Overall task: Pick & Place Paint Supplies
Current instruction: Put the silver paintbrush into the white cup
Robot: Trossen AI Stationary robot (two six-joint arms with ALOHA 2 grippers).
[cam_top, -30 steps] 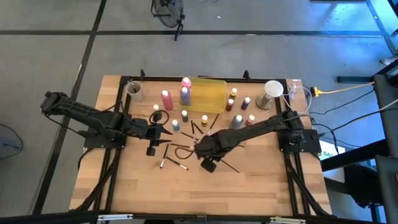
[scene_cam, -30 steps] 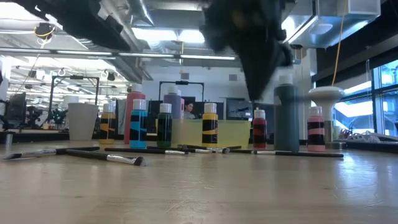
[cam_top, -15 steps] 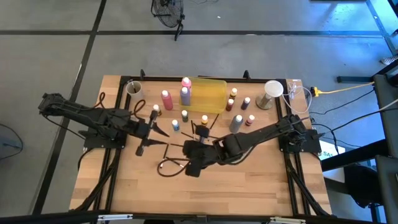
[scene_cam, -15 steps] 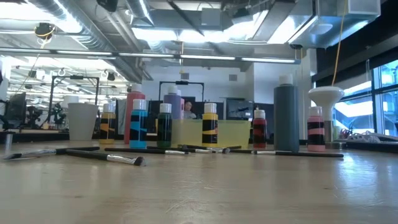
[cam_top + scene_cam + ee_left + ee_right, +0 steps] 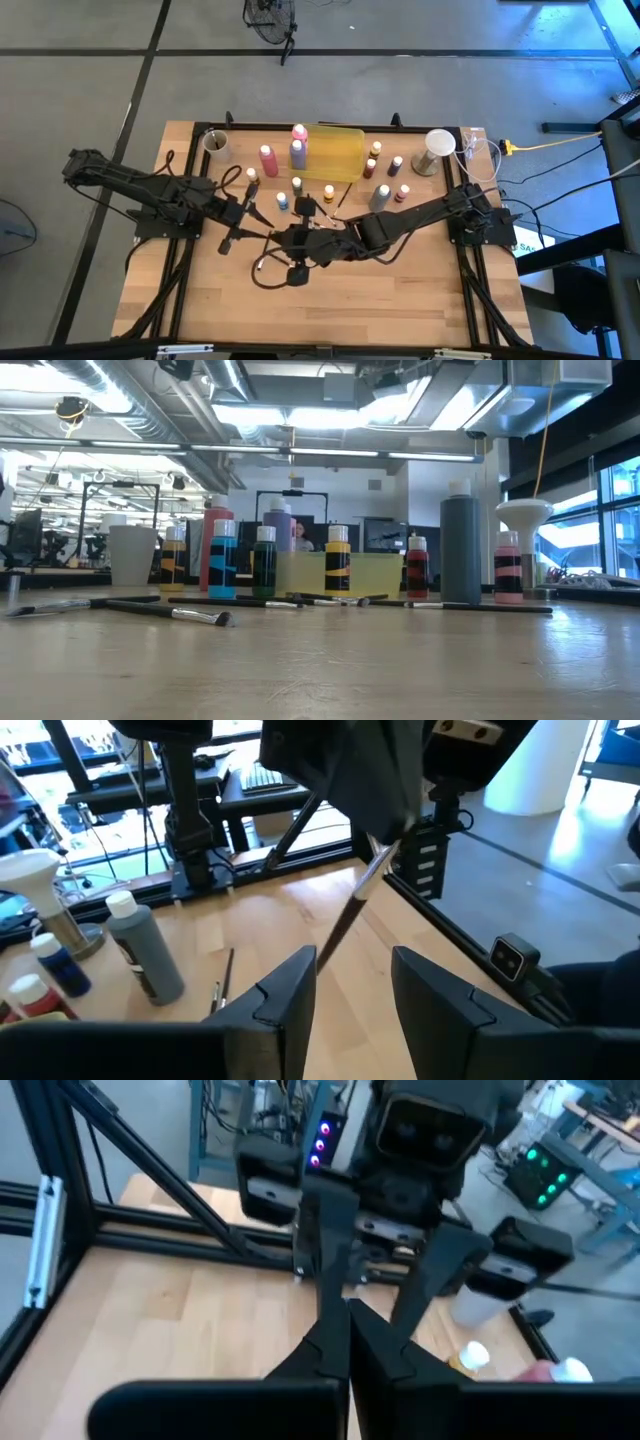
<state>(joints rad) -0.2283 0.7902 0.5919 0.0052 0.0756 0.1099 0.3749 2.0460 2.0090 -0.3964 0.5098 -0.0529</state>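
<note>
My right gripper is shut on a thin dark brush above the table's middle, seen in the high view. Facing it, my left gripper is open. Its two fingers stand on either side of the brush's dark handle end, and I cannot tell whether they touch it. More brushes lie flat on the wood. The pink, purple and grey squeeze bottles and several small white-capped bottles stand upright. My right gripper pinches the brush between its two shut fingers at its silver ferrule end. The fingers come nearly level from the table's right. The brush is lifted clear of the table, and its handle slants out toward my left gripper.
A translucent yellow tray sits at the far middle, with pale cups at the far left and far right. Loose brushes lie on the near middle wood. Black frame rails run along both table sides.
My right gripper has risen off the table, out of the low view. It went toward the table's left and turned from pointing down to nearly level, carrying the brush clear of the wood toward my left gripper. My left gripper has lifted a little and tipped up.
</note>
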